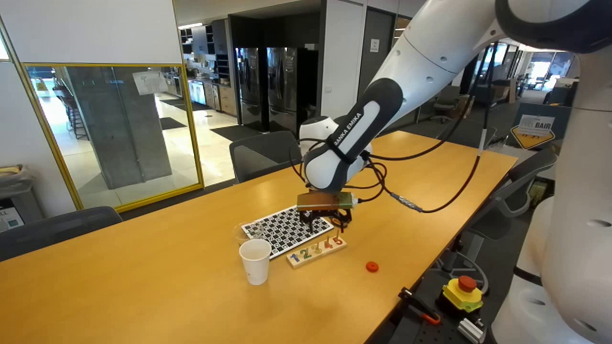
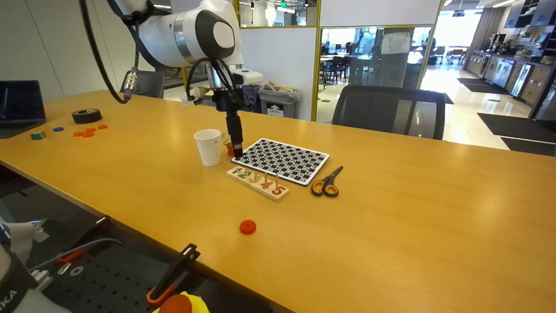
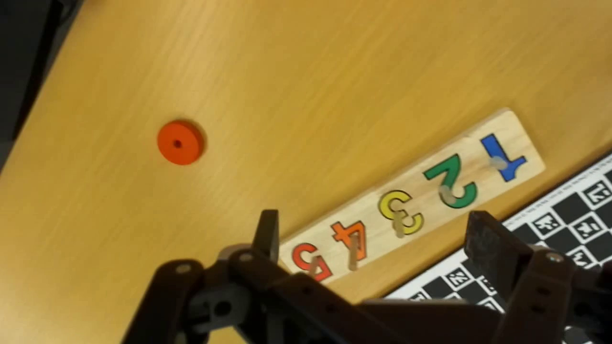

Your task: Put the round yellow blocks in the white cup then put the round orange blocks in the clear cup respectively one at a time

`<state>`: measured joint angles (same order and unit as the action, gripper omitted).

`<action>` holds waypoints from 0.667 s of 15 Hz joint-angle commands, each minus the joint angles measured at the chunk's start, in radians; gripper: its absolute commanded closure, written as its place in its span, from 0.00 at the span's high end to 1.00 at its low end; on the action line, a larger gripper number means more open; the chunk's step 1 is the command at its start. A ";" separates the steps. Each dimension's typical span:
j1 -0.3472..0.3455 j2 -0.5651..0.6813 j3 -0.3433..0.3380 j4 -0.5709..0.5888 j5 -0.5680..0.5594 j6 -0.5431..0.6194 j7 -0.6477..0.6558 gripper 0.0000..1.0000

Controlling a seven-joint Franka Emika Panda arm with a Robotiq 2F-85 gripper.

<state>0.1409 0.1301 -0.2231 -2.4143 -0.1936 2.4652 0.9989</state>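
Observation:
A red-orange round block (image 3: 180,142) lies flat and alone on the table, near its edge; both exterior views show it too. The white cup (image 1: 256,261) stands upright, its contents out of sight. Right beside it is the clear cup (image 1: 243,233), partly hidden by the white cup; something red-orange (image 2: 230,150) shows low in it. Several more round orange blocks (image 2: 88,134) lie at the far end of the table. No round yellow blocks show. My gripper (image 3: 374,214) is open, holding nothing, above the number board and the checkered board, apart from the lone block.
A wooden number board (image 1: 316,251) with upright pegs lies beside the checkered board (image 2: 284,161). Scissors (image 2: 328,182) rest near the board's corner. At the far end are a black tape roll (image 2: 87,115), a blue disc (image 2: 57,129), a green block (image 2: 38,135) and a laptop (image 2: 21,106).

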 commanded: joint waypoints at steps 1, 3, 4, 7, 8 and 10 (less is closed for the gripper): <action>-0.104 -0.115 0.023 -0.174 0.000 0.091 -0.064 1.00; -0.156 -0.127 0.016 -0.236 0.011 0.157 -0.119 1.00; -0.180 -0.125 0.012 -0.258 0.020 0.187 -0.149 1.00; -0.243 -0.097 0.006 -0.304 0.080 0.271 -0.252 1.00; -0.257 -0.084 0.005 -0.309 0.094 0.284 -0.270 1.00; -0.277 -0.049 0.005 -0.310 0.140 0.309 -0.316 1.00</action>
<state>-0.1070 0.0567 -0.2233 -2.7075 -0.1196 2.7169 0.7584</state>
